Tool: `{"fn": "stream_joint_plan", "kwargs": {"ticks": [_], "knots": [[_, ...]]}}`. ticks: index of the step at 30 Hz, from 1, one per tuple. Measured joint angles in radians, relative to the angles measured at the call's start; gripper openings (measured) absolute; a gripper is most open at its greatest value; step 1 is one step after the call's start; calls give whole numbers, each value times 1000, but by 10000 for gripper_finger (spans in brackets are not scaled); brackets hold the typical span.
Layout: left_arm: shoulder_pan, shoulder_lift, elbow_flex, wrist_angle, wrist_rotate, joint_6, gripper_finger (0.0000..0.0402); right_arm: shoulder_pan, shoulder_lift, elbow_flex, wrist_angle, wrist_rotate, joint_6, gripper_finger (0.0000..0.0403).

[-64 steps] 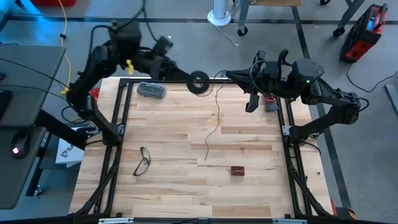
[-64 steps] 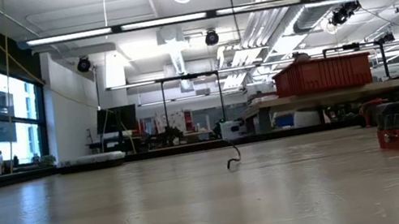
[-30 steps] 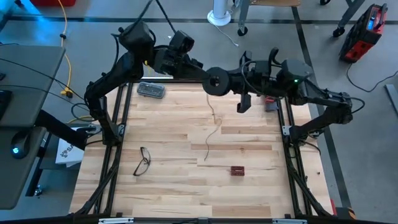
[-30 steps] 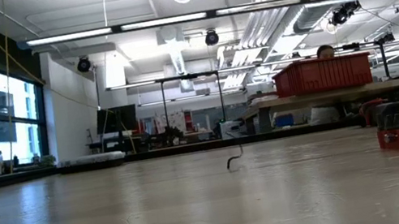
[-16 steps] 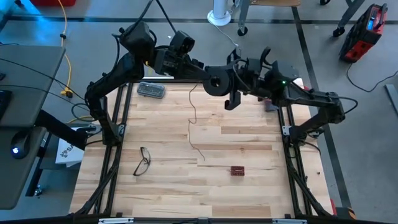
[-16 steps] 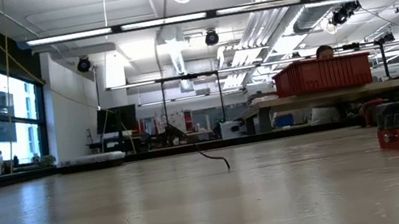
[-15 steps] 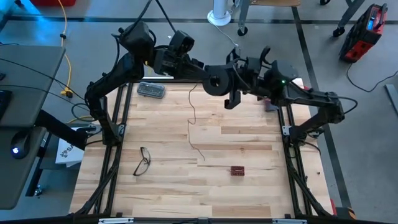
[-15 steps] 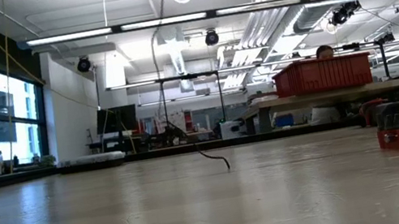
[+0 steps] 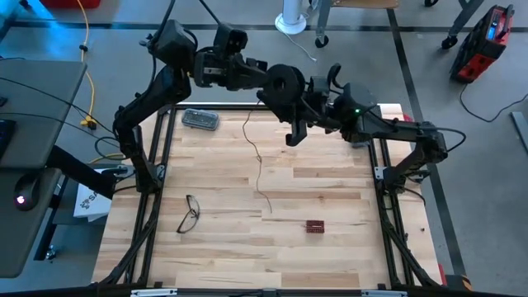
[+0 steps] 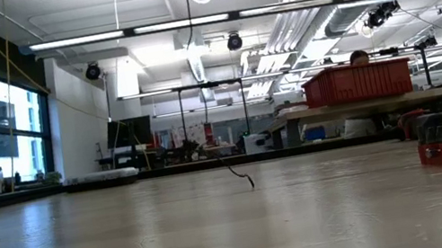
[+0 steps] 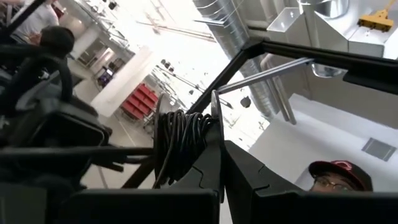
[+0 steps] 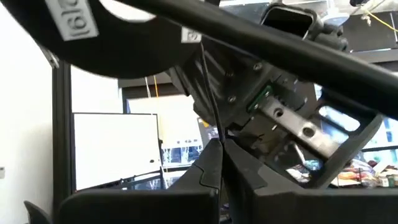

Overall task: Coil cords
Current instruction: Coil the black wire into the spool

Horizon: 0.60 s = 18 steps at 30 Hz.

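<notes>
Reel (image 9: 283, 82) above table's (image 9: 330, 247) far edge

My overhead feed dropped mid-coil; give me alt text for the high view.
Both arms meet above the far edge of the wooden table, left end effector holding the round black reel. The thin dark wire hangs onto the table.

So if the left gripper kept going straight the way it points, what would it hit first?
Most likely nothing near: the left gripper, holding the reel, points slightly upward, past the right gripper, though depth is unclear.
</notes>
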Motion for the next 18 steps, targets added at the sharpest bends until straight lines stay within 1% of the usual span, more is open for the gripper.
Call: {"fn": "stream_joint_plan", "kwargs": {"ticks": [7, 12, 15, 18], "knots": [[35, 0, -1, 27, 4, 47, 1, 0, 12, 1, 11, 2, 14, 0], [58, -3, -1, 53, 2, 177, 1, -1, 15, 1, 25, 6, 14, 0], [81, -12, -1, 53, 3, 191, 1, -3, 15, 1, 22, 6, 14, 0], [102, -24, -1, 53, 0, 244, 1, -7, 15, 1, 22, 8, 14, 0]]}}
